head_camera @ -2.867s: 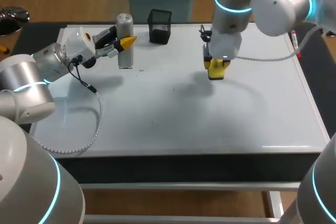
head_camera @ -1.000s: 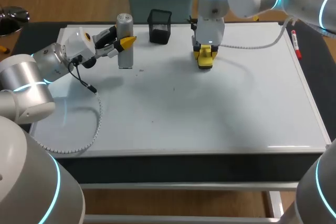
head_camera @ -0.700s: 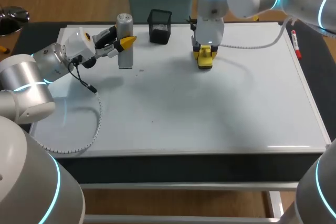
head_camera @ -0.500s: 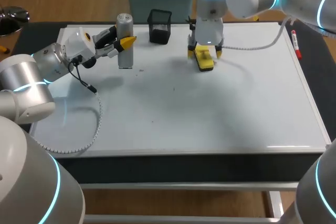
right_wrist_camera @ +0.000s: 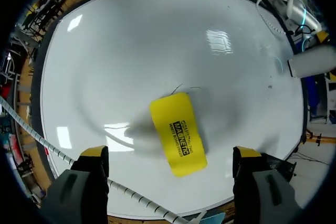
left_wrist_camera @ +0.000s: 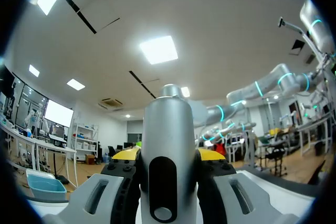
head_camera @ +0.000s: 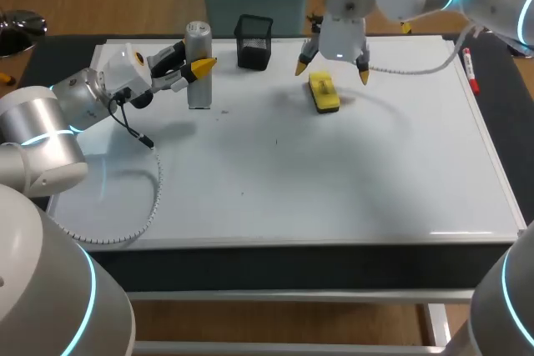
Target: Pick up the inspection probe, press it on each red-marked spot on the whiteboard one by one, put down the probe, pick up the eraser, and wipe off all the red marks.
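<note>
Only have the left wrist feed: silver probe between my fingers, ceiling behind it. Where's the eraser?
Observer: The yellow eraser lies flat on the whiteboard, toward its far edge, with no gripper holding it.
Operator: Right gripper?
Observer: The right gripper is above the eraser with its fingers open, one yellow tip out to each side, neither touching it.
Operator: Any red marks on the board?
Observer: None that I can make out in the head or right wrist views, only a few faint dark specks.
</note>
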Robot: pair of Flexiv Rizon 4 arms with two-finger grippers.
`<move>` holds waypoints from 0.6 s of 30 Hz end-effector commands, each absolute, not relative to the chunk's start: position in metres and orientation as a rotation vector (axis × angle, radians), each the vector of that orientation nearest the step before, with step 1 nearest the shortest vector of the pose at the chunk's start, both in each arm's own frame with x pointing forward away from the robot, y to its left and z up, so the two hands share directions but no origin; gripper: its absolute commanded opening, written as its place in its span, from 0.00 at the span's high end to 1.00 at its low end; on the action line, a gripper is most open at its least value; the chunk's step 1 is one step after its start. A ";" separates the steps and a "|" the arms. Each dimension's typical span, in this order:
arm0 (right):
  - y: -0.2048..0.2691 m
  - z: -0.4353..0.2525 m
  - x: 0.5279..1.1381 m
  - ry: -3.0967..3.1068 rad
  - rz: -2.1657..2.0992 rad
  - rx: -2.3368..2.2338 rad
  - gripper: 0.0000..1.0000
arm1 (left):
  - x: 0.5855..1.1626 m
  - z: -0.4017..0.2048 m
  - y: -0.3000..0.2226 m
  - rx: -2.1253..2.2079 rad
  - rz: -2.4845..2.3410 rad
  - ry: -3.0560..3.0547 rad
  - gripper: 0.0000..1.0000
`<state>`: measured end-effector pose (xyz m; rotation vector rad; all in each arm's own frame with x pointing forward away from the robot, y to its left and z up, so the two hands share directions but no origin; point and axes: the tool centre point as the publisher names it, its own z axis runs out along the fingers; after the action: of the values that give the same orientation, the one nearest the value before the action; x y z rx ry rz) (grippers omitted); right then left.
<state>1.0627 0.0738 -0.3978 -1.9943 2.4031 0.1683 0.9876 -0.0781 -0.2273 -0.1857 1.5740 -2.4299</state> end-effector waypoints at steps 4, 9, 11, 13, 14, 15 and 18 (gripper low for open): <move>0.040 -0.377 1.078 2.474 0.480 -1.709 0.00 | 0.988 -0.226 -0.078 -0.185 -2.431 1.574 1.00; 0.018 -0.367 1.094 2.533 0.614 -1.445 0.00 | 0.988 -0.226 -0.078 -0.185 -2.431 1.574 1.00; 0.008 -0.362 1.101 2.580 0.672 -1.327 0.00 | 0.988 -0.226 -0.078 -0.185 -2.431 1.574 1.00; -0.001 -0.356 1.108 2.578 0.757 -1.230 0.00 | 0.988 -0.226 -0.078 -0.185 -2.431 1.574 1.00; -0.005 -0.355 1.111 2.592 0.770 -1.185 0.00 | 0.988 -0.226 -0.078 -0.185 -2.431 1.574 1.00; -0.010 -0.352 1.115 2.603 0.796 -1.135 0.00 | 0.988 -0.226 -0.078 -0.185 -2.431 1.574 1.00; -0.023 -0.344 1.123 2.580 0.906 -1.025 0.00 | 0.988 -0.226 -0.078 -0.185 -2.431 1.574 1.00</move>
<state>1.1172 -0.0089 -0.3473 -1.2532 2.6058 0.6776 0.9876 -0.0780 -0.2273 -0.1858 1.5740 -2.4299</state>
